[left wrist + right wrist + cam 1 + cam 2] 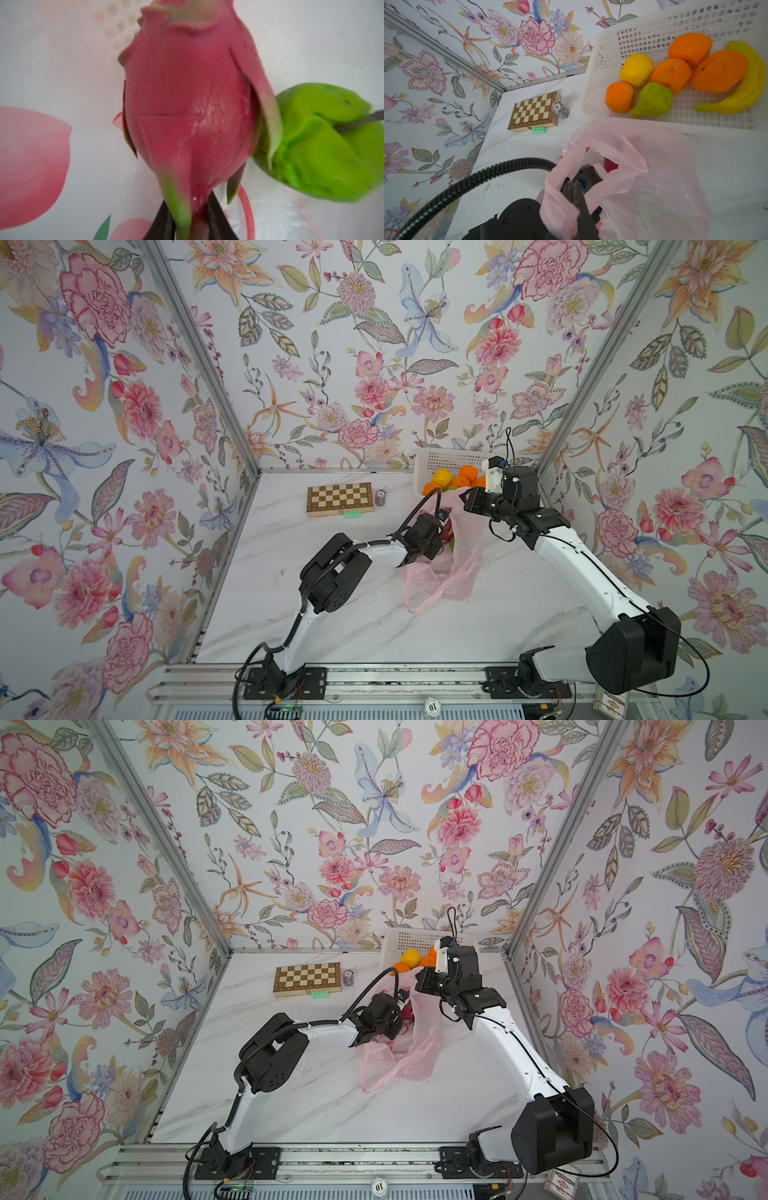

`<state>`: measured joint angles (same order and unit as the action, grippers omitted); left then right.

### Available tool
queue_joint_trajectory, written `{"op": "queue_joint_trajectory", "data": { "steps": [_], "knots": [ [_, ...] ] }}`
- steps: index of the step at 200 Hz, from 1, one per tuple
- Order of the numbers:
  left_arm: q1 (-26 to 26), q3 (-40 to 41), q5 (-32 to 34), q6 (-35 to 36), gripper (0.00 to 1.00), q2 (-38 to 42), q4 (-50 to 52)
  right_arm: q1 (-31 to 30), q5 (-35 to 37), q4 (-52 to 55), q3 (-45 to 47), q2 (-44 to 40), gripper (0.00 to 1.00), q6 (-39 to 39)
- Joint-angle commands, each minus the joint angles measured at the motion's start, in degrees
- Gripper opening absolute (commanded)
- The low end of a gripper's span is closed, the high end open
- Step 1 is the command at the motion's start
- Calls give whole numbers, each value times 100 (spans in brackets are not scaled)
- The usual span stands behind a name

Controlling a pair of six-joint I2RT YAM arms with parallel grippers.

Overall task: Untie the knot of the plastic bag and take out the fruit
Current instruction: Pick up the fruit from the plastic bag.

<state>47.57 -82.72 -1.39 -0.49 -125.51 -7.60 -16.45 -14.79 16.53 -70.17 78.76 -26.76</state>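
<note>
The white basket (596, 62) sits in the worktop's (332, 614) far corner. It holds oranges (672, 74), a yellow fruit (636, 69), a pear-shaped green fruit (654, 99) and a banana (747, 87). A short gap left of the basket, along the back wall, lie a chessboard (533, 110), with a stack of chips (560, 110) and a small green block (539, 130) just beside it.

The plastic bag (461, 572) slumps just beside the basket, thin, translucent pink, its mouth gaping. The right gripper (572, 187) pinches its rim tight and holds it up. The left arm's black hose (467, 182) arches across the mouth, and from above the arm hides most of the inside.

Inside, the left gripper (187, 199) is narrow, clamped on the tapered end of the magenta dragon fruit (187, 104). A bumpy green fruit (322, 145) lies just beside it.
</note>
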Motion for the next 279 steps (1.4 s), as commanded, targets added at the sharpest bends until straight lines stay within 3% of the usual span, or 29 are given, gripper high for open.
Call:
{"op": "queue_joint_trajectory", "data": {
  "steps": [1,85,110,137,199,233,279],
  "knots": [
    [-4,282,-412,-127,1,606,-451,24,208,80,-231,106,1,-175],
    [458,1251,-153,36,0,1613,-548,97,1055,468,-784,642,1,-65],
    [499,1443,184,-222,0,1966,-384,98,1875,863,-924,772,1,339],
    [533,1477,73,-379,0,2317,-261,153,2510,1097,-976,906,5,812],
    [567,1574,444,-467,0,2889,272,333,2409,1458,-912,1208,9,893],
    [561,2014,455,-675,0,3349,-119,407,2453,1726,-879,1431,11,936],
    [487,1909,911,-855,0,3796,219,102,1583,1064,166,669,15,802]
  ]
}}
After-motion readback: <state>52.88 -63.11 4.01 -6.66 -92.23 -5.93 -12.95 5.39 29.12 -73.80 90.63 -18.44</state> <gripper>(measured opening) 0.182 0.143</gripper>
